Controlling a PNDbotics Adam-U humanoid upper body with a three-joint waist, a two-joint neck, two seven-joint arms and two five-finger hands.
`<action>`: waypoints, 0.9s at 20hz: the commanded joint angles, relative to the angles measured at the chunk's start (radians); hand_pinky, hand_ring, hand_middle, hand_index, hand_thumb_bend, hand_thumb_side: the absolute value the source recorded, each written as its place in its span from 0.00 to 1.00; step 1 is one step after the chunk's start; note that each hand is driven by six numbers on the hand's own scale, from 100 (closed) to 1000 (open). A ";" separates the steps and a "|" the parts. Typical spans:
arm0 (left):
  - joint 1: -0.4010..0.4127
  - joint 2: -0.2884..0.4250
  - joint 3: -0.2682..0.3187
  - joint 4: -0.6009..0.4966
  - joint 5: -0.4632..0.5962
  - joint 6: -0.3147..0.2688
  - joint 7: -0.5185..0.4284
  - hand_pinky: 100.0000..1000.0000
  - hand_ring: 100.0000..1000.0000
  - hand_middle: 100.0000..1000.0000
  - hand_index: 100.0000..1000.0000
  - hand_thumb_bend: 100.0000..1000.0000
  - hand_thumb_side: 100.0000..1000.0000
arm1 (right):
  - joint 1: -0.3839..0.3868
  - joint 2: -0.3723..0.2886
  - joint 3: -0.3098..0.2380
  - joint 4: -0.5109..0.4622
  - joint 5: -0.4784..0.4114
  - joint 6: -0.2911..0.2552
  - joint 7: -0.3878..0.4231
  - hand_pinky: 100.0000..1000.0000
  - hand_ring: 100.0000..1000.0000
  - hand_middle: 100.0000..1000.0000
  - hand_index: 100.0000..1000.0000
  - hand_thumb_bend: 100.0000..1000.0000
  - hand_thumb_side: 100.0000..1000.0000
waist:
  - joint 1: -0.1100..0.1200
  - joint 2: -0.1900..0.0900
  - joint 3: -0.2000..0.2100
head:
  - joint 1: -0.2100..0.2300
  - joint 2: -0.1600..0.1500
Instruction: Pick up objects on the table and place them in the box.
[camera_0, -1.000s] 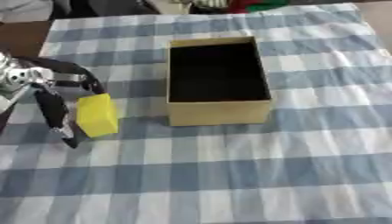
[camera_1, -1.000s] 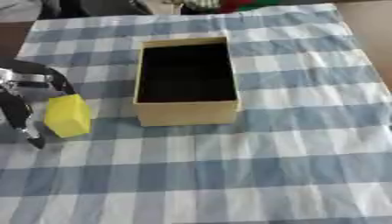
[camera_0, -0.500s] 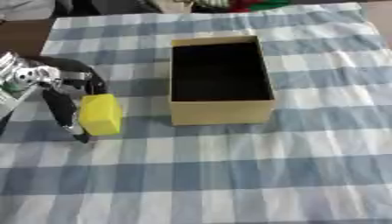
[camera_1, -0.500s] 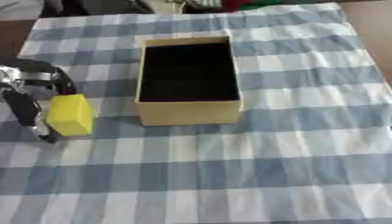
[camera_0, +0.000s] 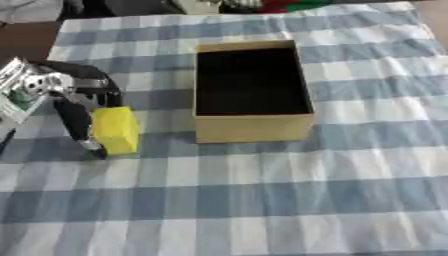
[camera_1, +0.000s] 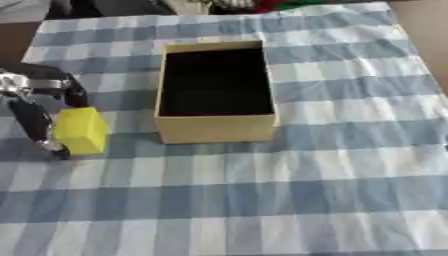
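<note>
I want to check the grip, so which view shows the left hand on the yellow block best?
The left eye view: the left hand shows with more of its wrist, its fingers curled round the yellow block. The right eye view shows the same grip, but the hand sits at the picture's left edge, partly cut off.

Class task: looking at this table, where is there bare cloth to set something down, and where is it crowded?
Free: the checked cloth in front of the box and to its right. Crowded: left of the box, where the left hand grips the yellow block.
</note>
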 joint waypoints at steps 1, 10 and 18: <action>-0.027 0.005 0.002 0.016 -0.042 0.012 0.048 0.74 0.68 0.54 0.61 0.69 0.10 | -0.006 -0.011 -0.004 -0.015 -0.003 -0.001 0.005 0.81 0.75 0.71 0.79 0.00 0.56 | -0.003 -0.014 -0.001 | 0.004 -0.013; -0.034 -0.020 -0.003 0.048 -0.017 0.047 0.113 0.72 0.61 0.46 0.50 0.52 0.01 | -0.003 -0.007 -0.002 -0.015 -0.003 0.007 0.008 0.81 0.75 0.71 0.79 0.00 0.56 | -0.004 -0.010 -0.001 | 0.000 -0.013; -0.029 -0.009 0.035 -0.030 0.042 0.075 0.076 0.72 0.61 0.44 0.49 0.35 0.00 | 0.002 -0.006 -0.004 -0.015 -0.003 0.015 0.006 0.81 0.75 0.71 0.79 0.00 0.56 | -0.006 -0.013 0.002 | 0.001 -0.013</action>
